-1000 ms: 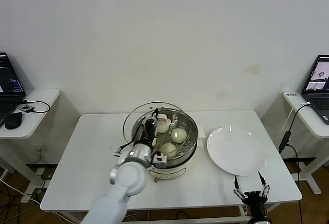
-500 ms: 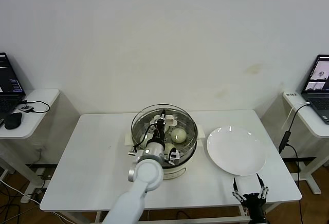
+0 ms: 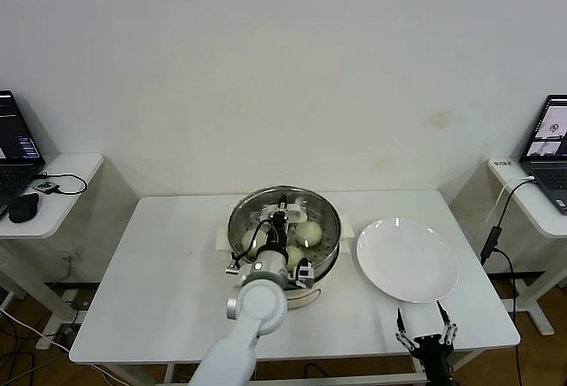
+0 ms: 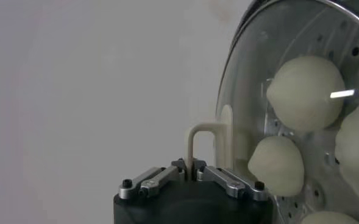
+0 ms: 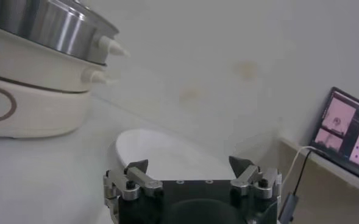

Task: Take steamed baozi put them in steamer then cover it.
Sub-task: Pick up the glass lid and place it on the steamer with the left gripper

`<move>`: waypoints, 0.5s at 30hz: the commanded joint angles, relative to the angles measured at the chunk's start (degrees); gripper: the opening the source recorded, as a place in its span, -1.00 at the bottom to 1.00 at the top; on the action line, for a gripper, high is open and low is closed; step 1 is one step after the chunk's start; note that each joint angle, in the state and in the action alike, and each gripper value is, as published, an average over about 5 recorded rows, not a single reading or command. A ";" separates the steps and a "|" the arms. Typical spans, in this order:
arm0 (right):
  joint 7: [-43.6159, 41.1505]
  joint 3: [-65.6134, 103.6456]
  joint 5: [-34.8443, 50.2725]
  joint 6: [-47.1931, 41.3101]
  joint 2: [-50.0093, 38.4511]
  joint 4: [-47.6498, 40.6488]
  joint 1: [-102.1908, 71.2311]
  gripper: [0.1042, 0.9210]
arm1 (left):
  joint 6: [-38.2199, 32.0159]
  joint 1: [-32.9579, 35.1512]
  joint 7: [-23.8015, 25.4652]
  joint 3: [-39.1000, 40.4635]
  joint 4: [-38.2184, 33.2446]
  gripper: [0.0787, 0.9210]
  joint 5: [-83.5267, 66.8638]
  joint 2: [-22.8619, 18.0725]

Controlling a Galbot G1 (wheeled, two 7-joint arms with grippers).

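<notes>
Left tool (image 4: 193,175) gripping handle of one cover (image 4: 258,79) over one steamer (image 3: 326,249); four baozi (image 4: 305,92) apparently showing beneath; right tool (image 5: 190,172) idling wide near one plate (image 3: 407,259)

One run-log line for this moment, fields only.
left pincer: shut on cover handle, over steamer | baozi: inside | right pincer: open, idle near plate
</notes>
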 commanded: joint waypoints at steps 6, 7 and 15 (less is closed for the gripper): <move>0.01 -0.35 -0.44 0.35 0.12 0.20 -0.45 0.76 | -0.06 0.61 -0.11 -0.05 0.77 -0.87 -0.19 -1.55; 0.00 -0.36 -0.45 0.37 0.12 0.20 -0.47 0.76 | -0.08 0.66 -0.21 -0.03 0.71 -0.87 -0.42 -1.55; 0.00 -0.70 -0.44 0.29 0.14 0.20 -0.39 0.76 | 0.10 2.27 -0.64 0.29 -3.90 -0.63 -2.87 -0.01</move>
